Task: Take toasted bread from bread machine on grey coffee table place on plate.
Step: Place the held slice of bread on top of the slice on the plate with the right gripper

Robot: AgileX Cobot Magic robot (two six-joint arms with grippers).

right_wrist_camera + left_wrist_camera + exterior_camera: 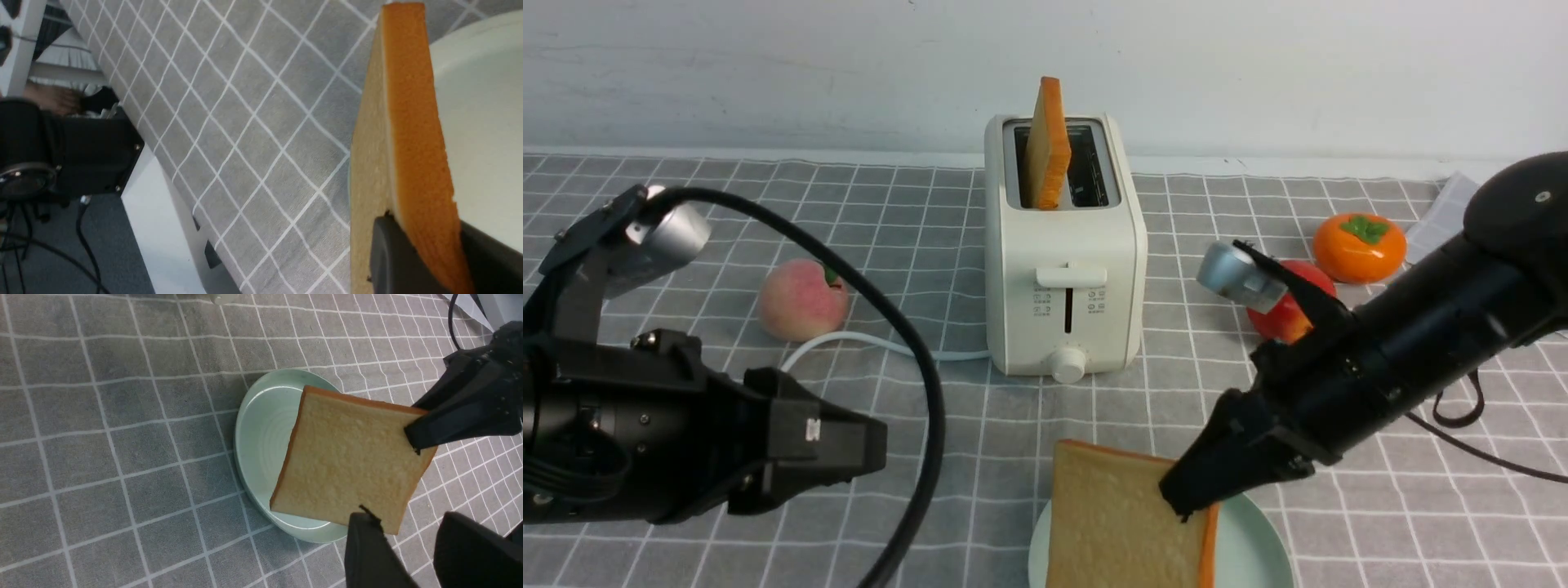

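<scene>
The cream-white bread machine [1062,269] stands mid-table on the grey coffee table [645,555]. One slice of toasted bread [1047,147] sticks upright out of its left slot. My right gripper [1186,496] is shut on a corner of a second slice [1107,523], holding it tilted just over the pale green plate [1254,547]. The left wrist view shows that slice [347,457] above the plate [261,433], pinched by the right gripper [416,439]. In the right wrist view the jaws [425,237] clamp the orange crust [412,122]. My left gripper [872,447] [408,522] hovers open and empty to the left of the plate.
A peach [802,300] lies left of the toaster beside its white cord [849,343]. A red apple [1286,318] and an orange persimmon [1359,247] sit to the right. A black cable [923,367] arcs off my left arm. The table's near edge [163,204] is close.
</scene>
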